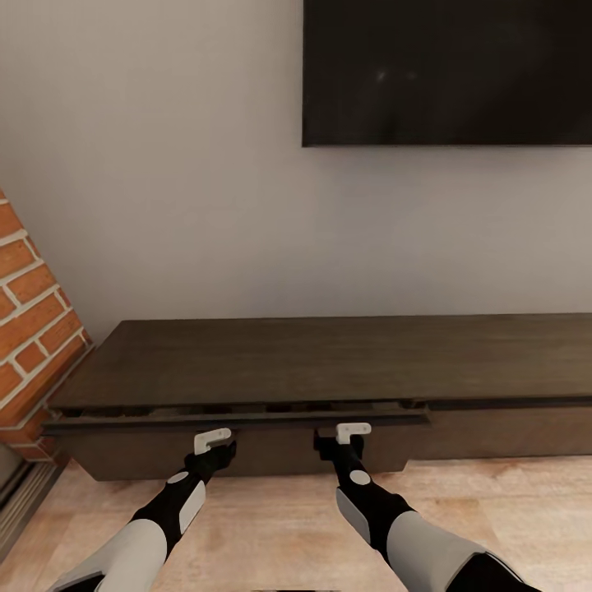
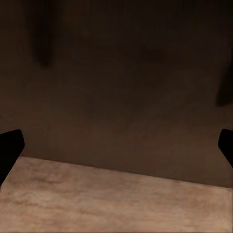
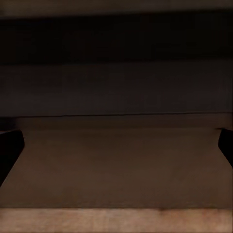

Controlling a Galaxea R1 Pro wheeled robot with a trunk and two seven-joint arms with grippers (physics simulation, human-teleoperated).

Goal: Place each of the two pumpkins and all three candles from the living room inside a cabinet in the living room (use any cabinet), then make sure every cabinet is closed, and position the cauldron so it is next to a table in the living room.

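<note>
- Cabinet (image 1: 329, 362): long low dark-brown unit against the grey wall, standing on light wood floor (image 1: 493, 501). Its top runs from the brick corner at view left out past the view's right edge.
- Left section's drawer front (image 1: 238, 419) sits slightly proud of the cabinet face, w/ a thin dark gap along its upper edge under the top; the section to the right looks flush.
- L gripper (image 1: 215, 441) is right at the front face, just above the drawer's lower edge, toward the left half of that drawer. In the L wrist view (image 2: 116, 145) the fingertips (image 2: 9, 150) sit far apart at opposite sides of the frame, nothing between them: spread wide, gripping nothing.
- R gripper (image 1: 349, 434) is at the same face, near the drawer's right end, well apart from the L one. R wrist view (image 3: 116, 150): tips (image 3: 9, 150) likewise at the frame's sides, spread, holding nothing; brown panel close ahead, dark band above it, strip of floor below.
- Room: floor in front of cabinet lies bare around both arms; brick wall (image 1: 33, 321) closes in tight at cabinet's left end.
- Dark TV (image 1: 448, 70) hangs on the wall well above the cabinet top, toward the right.
</note>
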